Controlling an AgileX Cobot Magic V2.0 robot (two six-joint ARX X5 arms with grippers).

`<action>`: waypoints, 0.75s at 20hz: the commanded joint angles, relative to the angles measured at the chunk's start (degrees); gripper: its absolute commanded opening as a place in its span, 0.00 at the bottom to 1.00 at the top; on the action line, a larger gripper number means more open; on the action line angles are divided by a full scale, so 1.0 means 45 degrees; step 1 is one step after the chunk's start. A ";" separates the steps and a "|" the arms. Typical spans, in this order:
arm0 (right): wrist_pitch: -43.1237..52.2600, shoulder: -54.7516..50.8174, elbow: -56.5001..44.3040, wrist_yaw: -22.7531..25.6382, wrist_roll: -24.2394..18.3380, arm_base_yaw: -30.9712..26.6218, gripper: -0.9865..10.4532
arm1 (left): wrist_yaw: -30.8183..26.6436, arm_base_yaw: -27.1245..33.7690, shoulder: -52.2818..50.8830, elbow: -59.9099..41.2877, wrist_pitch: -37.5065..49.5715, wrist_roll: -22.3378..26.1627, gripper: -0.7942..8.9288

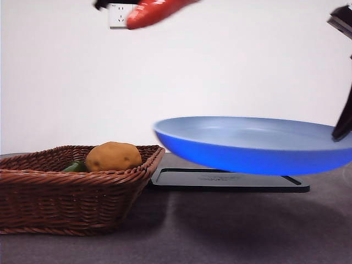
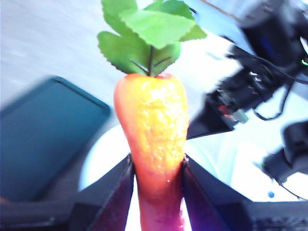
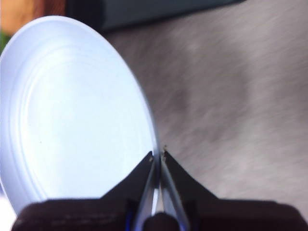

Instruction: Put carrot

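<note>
The carrot is red-orange and held high at the top of the front view, left of the plate. In the left wrist view the carrot stands between my left gripper's jaws, which are shut on it, its green leaves pointing away. My right gripper is shut on the rim of a blue plate and holds it above the table. In the front view the plate hovers at the right, with the right gripper at its right edge.
A brown wicker basket stands at the left with a tan potato and a small green vegetable in it. A dark flat board lies on the table under the plate. A wall socket is behind.
</note>
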 commanded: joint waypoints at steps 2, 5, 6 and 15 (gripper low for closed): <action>0.0175 0.0083 0.0209 -0.0049 0.0534 0.0782 0.09 | -0.1127 -0.1447 0.1205 0.0044 -0.0345 -0.0204 0.21; 0.0175 0.0083 0.0209 -0.0049 0.0602 0.1069 0.09 | -0.2234 -0.2327 0.2453 0.0044 -0.0971 -0.0151 0.21; 0.0175 0.0083 0.0209 -0.0049 0.0602 0.1098 0.09 | -0.2531 -0.2511 0.2851 0.0044 -0.1049 -0.0151 0.21; 0.0165 0.0083 0.0209 -0.0015 0.0597 0.1093 0.09 | -0.3259 -0.2934 0.3769 0.0049 -0.1078 -0.0146 0.36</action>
